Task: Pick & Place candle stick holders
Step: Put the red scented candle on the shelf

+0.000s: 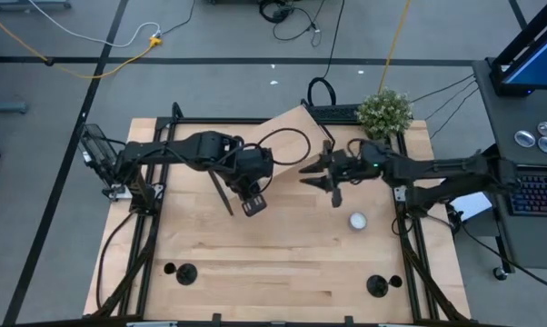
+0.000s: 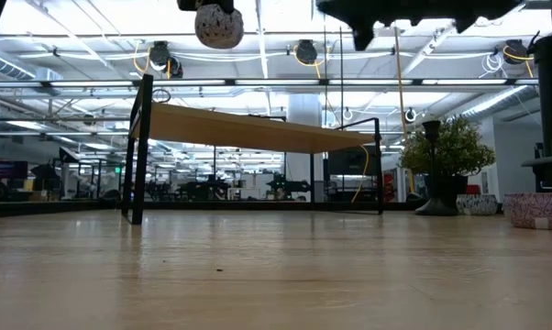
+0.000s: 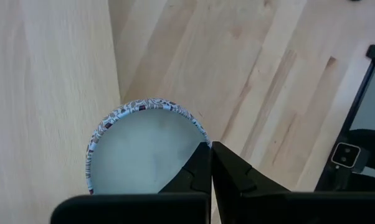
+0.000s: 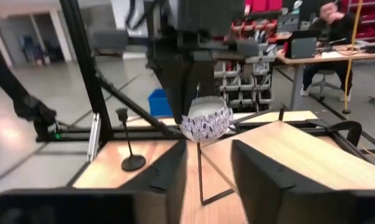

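The left gripper (image 1: 254, 205) hangs above the middle of the wooden surface (image 1: 283, 272), raised well off it. In the left wrist view its two dark fingers (image 3: 228, 174) are pressed together on the rim of a small round tealight candle (image 3: 144, 146) with a patterned band around its side, so the gripper is clamped on that candle. The low view shows the same candle (image 2: 219, 25) held high in the air, and the right wrist view shows it (image 4: 206, 121) hanging from the left gripper above the surface.

The right gripper (image 1: 333, 182) is also lifted over the surface, just right of the left one and facing it. In the right wrist view its fingers (image 4: 262, 171) stand apart with nothing between them.

A second tealight candle (image 1: 357, 220) lies on the surface, near the right gripper and toward the front.

Two candle stick holders stand along the front edge of the surface, well apart from both grippers: one (image 1: 185, 272) near the front left corner and one (image 1: 377, 285) near the front right. A third stands at the back right, by the potted plant. One holder (image 4: 130, 152) appears upright in the right wrist view, with its disc base on the wood.

A potted plant (image 1: 384, 111) sits at the back right corner, and a tilted wooden board (image 2: 248, 128) on a black frame stands at the back.
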